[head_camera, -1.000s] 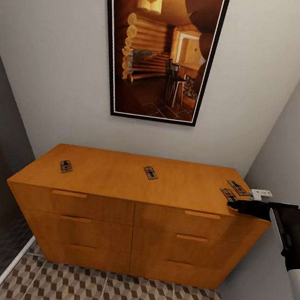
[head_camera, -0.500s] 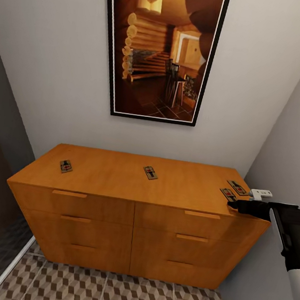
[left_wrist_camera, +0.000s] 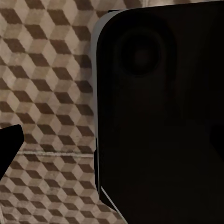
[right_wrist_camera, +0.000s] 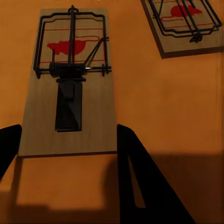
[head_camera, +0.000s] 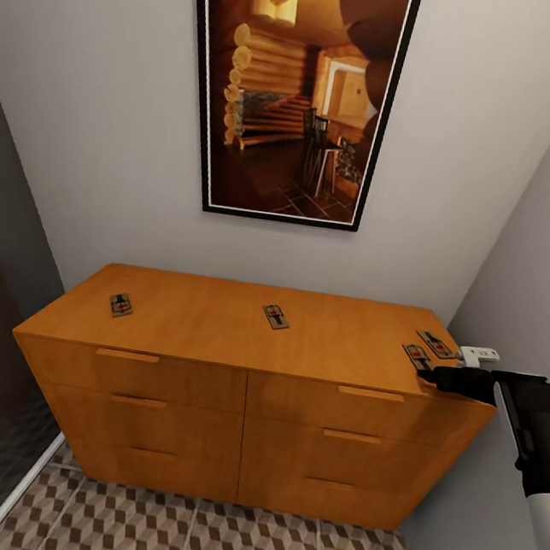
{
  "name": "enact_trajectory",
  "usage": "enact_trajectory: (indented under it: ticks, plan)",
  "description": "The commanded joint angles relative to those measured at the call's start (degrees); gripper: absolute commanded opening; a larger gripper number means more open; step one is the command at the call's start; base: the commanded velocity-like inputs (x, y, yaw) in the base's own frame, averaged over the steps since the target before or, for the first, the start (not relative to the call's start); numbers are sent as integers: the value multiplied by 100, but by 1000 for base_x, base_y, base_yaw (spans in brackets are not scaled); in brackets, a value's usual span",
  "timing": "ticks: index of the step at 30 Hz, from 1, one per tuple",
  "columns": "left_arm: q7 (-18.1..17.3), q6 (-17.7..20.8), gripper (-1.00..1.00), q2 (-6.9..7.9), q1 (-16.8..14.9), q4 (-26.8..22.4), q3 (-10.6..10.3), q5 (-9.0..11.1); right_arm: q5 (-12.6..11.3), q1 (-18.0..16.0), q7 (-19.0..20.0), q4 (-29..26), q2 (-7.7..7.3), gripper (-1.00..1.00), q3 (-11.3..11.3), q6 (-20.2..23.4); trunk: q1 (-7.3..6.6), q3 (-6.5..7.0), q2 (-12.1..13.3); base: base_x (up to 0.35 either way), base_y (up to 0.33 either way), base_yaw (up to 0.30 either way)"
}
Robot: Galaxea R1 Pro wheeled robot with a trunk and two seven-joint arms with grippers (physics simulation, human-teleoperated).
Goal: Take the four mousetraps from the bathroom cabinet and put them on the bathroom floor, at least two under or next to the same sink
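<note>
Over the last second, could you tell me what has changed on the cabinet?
Little has visibly changed. The right hand has closed its fingers on both sides of the nearest mousetrap, which has shifted slightly, and all four traps are still on the cabinet.

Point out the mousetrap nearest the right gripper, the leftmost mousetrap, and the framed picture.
nearest mousetrap [right_wrist_camera: 70,88]: right wrist view, on its wooden board below the wire bar.
leftmost mousetrap [head_camera: 121,304]: head view, middle of the board.
framed picture [head_camera: 297,97]: head view, centre of the log-cabin image.
</note>
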Motion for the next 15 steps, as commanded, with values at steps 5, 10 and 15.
enact_trajectory:
  ticks: [5,10,15]
  plan:
    - [-3,-32,100,1,-4,12,-4,2,8,1,51,327,3,-100,-3,38,1,-5,-2,0,0,0]
    - [-3,-32,100,1,-4,11,-4,2,8,1,49,328,3,-100,-5,38,1,-5,-2,0,0,0]
    - [-3,-32,100,1,-4,9,-4,2,8,1,53,324,3,-100,-3,38,1,-5,-2,0,0,0]
